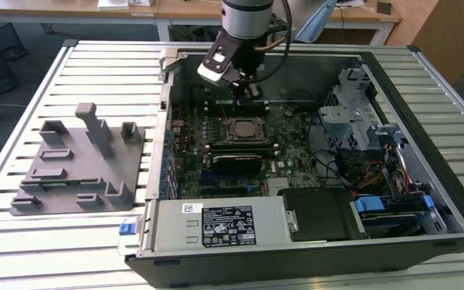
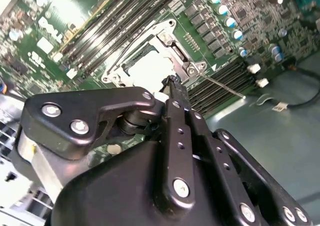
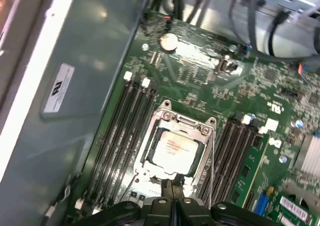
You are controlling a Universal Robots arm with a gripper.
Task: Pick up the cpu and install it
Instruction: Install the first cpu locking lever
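Your cpu (image 3: 175,151) is a flat square chip with a pale, glossy silver top that catches the light, faint marks on it and a thin darker edge. In the first wrist view it lies flat inside the socket frame (image 3: 186,120) on the green motherboard (image 3: 200,81), with the metal frame around all four of its sides. Your gripper (image 3: 172,186) has its two fingertips pressed together with nothing between them. It hangs over the board close to one edge of the socket and does not touch the chip. By count you have one cpu, one socket frame and one gripper. There are two banks of memory slots (image 3: 125,131), one along each of two opposite sides of the socket, and one round coin cell (image 3: 168,42) farther along the board. In the exterior view you have one open computer case (image 1: 313,260) lying on the slatted table (image 1: 95,60). One grey fixture block (image 1: 79,169) stands beside it, on the exterior view's left.
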